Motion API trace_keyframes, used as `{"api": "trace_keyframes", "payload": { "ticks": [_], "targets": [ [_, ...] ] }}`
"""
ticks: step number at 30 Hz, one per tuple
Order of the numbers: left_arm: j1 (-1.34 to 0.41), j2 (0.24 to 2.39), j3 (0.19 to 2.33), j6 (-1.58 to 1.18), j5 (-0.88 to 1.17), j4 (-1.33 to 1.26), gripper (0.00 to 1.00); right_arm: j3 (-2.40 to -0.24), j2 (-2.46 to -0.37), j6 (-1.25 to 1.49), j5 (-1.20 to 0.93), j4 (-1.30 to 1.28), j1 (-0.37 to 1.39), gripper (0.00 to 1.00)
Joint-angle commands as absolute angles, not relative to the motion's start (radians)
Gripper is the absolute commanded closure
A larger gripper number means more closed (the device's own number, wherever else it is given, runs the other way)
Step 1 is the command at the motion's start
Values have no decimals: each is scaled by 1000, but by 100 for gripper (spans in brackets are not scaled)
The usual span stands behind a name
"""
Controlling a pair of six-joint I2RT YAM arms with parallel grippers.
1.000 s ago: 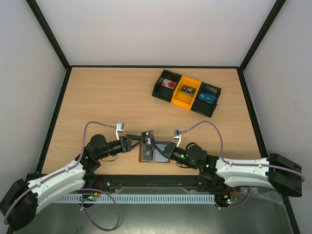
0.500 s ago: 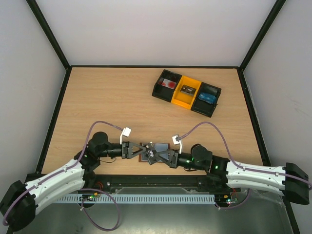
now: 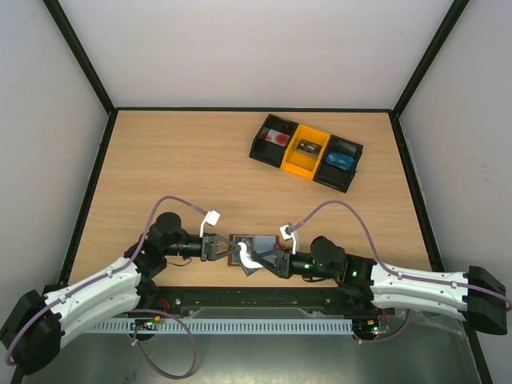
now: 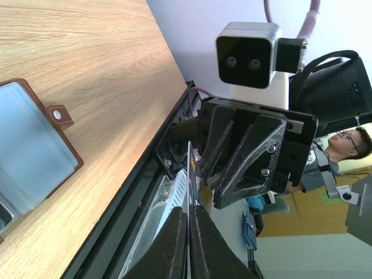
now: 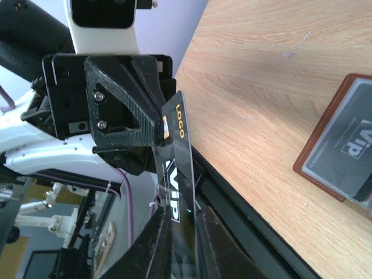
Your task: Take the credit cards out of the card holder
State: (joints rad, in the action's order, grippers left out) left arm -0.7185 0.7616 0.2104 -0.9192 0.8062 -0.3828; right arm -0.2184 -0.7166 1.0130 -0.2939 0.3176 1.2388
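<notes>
Holding anything, the left gripper (image 4: 188, 209)? asks the first.

A card (image 5: 177, 168), says the second. In the left wrist view its fingers (image 4: 171, 247) are pressed together on the card's thin edge, with the card standing edge-on between them.

And the right gripper (image 5: 185, 212)?

Its fingers (image 5: 158, 247) flank the other end of the same card, one on each side. The face printed "VIP" and "LOGO" runs up from between them to the left gripper. Whether they pinch it or only lie alongside it, I cannot tell.

Where does the card sit over the table (image 3: 184, 168)?

It is lifted off the table and bridges the two grippers, which meet tip to tip close to the near edge. From above it shows as a pale sliver between them, just over the near side of the holder (image 3: 260, 242).

The holder itself?

It lies flat on the wood, open, grey-blue inside up, with its snap tab (image 4: 58, 115) sticking out from one edge. In both wrist views it is beside the fingers and apart from them. A second card (image 5: 349, 148) marked "VIP" shows inside it.

Anything else?

A tray (image 3: 306, 152) of bins, well apart at the far side.
</notes>
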Motion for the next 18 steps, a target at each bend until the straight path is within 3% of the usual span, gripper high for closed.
{"api": "trace_keyframes", "payload": {
  "ticks": [1,9,18],
  "targets": [
    [-713,738,224,-911,783,-377,97,-240,-675,1029,-216,337,1246,81],
    [-712,655,185,-1009,562,-424,97,-145,-573,1167,14,406,1246,50],
    [-712,577,115,-1185,358,-615,97,-115,-592,1218,95,569,1246,42]
  ]
}}
